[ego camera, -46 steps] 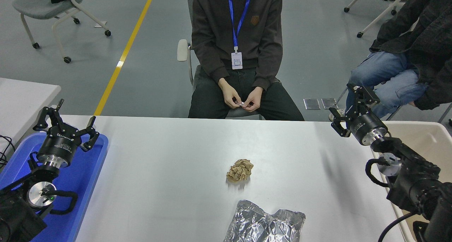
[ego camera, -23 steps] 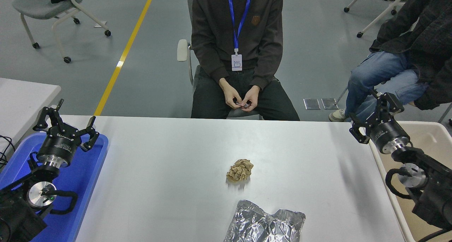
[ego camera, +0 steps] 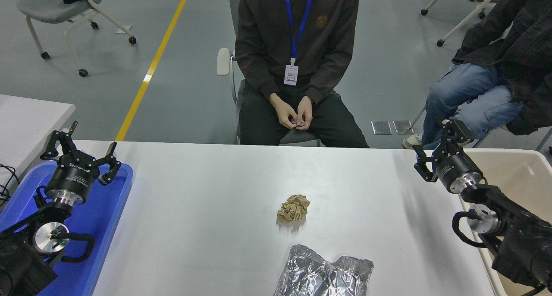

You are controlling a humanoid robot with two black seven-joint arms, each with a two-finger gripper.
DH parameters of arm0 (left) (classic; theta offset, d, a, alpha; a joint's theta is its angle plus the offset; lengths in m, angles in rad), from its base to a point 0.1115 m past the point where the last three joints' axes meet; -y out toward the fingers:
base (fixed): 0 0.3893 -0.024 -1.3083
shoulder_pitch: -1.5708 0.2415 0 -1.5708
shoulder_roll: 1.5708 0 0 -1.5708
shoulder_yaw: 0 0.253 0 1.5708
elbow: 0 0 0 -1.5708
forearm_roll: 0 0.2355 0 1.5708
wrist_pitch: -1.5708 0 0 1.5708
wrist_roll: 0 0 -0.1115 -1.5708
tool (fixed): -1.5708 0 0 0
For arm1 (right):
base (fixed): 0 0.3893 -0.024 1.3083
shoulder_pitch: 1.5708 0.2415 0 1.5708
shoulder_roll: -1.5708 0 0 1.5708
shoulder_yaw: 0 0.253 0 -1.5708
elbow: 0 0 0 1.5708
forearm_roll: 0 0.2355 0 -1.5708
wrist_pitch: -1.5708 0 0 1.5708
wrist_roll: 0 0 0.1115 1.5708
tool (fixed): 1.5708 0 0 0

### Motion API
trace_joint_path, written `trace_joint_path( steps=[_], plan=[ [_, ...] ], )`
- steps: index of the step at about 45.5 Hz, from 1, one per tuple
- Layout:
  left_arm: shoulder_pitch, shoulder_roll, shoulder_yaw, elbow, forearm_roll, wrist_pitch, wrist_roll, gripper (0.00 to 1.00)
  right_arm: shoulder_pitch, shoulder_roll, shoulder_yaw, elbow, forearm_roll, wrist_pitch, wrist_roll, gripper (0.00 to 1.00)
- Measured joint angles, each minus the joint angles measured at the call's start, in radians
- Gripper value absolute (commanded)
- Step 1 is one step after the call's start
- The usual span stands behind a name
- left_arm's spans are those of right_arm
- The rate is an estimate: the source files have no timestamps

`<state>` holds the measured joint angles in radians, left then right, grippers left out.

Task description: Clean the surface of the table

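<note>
Since half a second ago your right arm has moved only slightly, and the right gripper still hangs over the far right corner of the table surface. Your table surface fills the middle and lower part of the view, wide, white and matte, running from the blue tray on the left to the beige bin on the right. On it, near the middle, sits a crumpled ball of brown paper, and nearer to you, at the bottom edge of the view, lies a crinkled silver foil bag; the two are apart and neither has shifted. Your right gripper's fingers are spread and carry nothing, and they sit well away from both pieces of litter. Your left gripper is parked at the lower left above the blue tray, its fingers splayed wide and likewise empty, just as it was before. Past the far edge, a person in a dark sweatshirt with a blue lanyard sits facing you, the person's hands together in the lap around something small; that person has leaned a little to the right. A second person in jeans sits at the upper right. A smaller white tabletop shows at the left edge.
</note>
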<state>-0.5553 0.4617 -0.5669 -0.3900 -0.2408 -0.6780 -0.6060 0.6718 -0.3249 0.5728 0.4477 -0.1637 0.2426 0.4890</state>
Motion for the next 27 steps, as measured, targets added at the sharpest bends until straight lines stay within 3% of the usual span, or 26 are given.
trace_joint_path(
  steps=[27],
  plan=[
    [0.0,0.0,0.0,0.0,0.0,0.0,0.0,1.0,0.004,-0.051,0.006,0.087,0.002,-0.007,-0.021,0.99]
  ],
)
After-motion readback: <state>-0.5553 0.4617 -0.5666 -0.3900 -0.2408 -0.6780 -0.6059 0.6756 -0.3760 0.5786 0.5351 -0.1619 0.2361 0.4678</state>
